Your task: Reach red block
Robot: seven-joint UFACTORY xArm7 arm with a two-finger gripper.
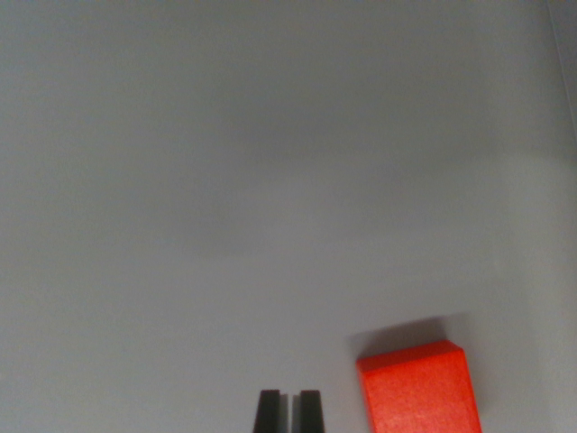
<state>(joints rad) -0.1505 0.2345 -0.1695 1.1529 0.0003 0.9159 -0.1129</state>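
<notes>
looking down at a pale grey surface [270, 180], i find the red block [417, 390] at the wrist view's lower right, just beside my gripper [288, 410]. my fingertips sit nearly together, holding nothing, as far as the cropped edge shows. dropping straight down would miss it, or clip its near edge and shove it.

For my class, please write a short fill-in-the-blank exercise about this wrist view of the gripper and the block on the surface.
1. The block is coloured ____.
2. The block lies to the wrist view's ____ of the gripper.
3. Between the gripper's fingertips there is only a narrow gap, and it holds ____.
4. The surface under the block is plain pale ____.

Missing words: red; right; nothing; grey
</notes>
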